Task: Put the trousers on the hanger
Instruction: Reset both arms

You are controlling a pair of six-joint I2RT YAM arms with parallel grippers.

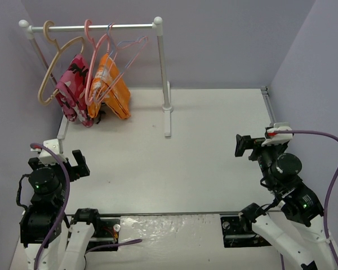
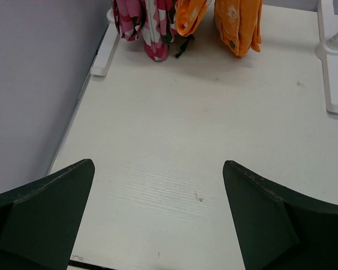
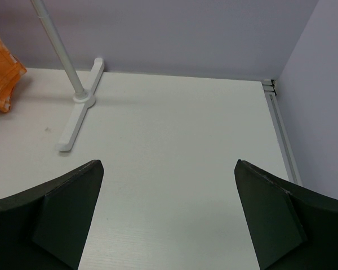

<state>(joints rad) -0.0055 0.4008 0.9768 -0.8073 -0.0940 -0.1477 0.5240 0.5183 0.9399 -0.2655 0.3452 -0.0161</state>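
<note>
Trousers: long orange tie-dye cloth trousers (image 1: 114,90), draped on the thick salmon-pink plastic hanger (image 1: 88,79), left of centre under the white clothes rail (image 1: 129,26).
Left pincer (image 2: 158,166): released, empty, well before the rail.
Right pincer (image 3: 169,163): released, empty.
Risk: bunched cloth probably hangs unevenly and may slide off.

Readable text: none is showing in any of the three views.
Labels, brands, numbers, signs: nothing legible is appearing on any surface.
</note>
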